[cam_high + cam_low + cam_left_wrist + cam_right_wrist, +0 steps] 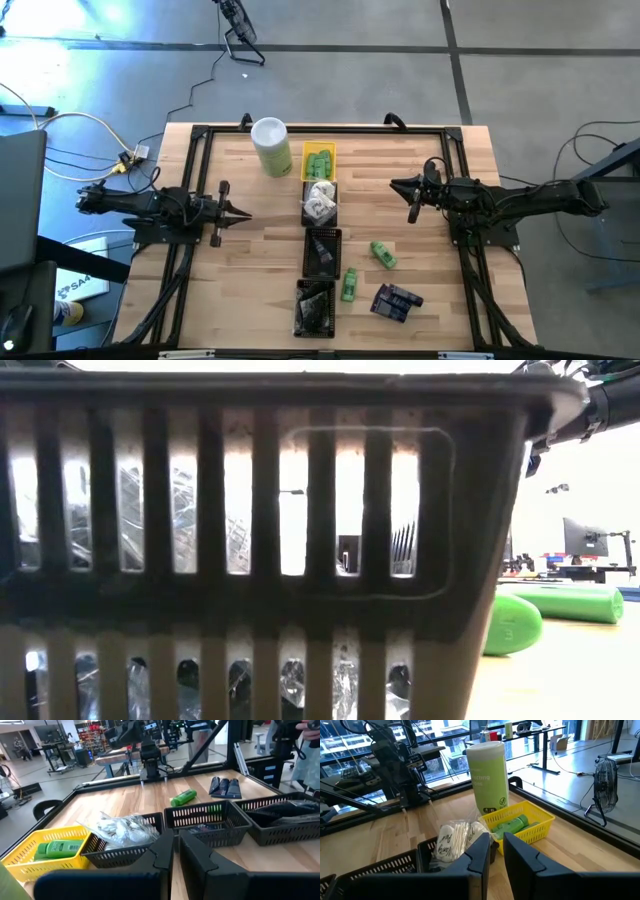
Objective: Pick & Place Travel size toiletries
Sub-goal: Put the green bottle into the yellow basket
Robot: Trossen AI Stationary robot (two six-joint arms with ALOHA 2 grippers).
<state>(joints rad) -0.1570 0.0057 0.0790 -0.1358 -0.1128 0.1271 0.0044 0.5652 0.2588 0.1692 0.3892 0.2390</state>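
High view, trays: a column of four small trays runs down the table's middle. The yellow tray [318, 161] holds green bottles, the black tray [320, 203] below it white wrapped pieces, and the two lower black trays dark items. I judge it is one kind per tray.
High view, loose items: two green bottles [383, 254] and a dark packet bundle [396, 302] lie on the bare wood on my right side. They look unsorted.
High view, my claws: my left gripper [240, 213] waits left of the trays. My right gripper [397, 184] hovers right of them. Both are nearly closed and carry nothing.
Low view: a black tray wall [300, 540] fills the picture, and crinkly wrap shows through its slots. Two green bottles lie on the wood beyond.
Left wrist view: my narrow fingers [162, 852] point across the trays toward the loose bottle and packets.
Right wrist view: my fingers [480, 852], almost together, face the pale-green canister [489, 776] beside the yellow tray.
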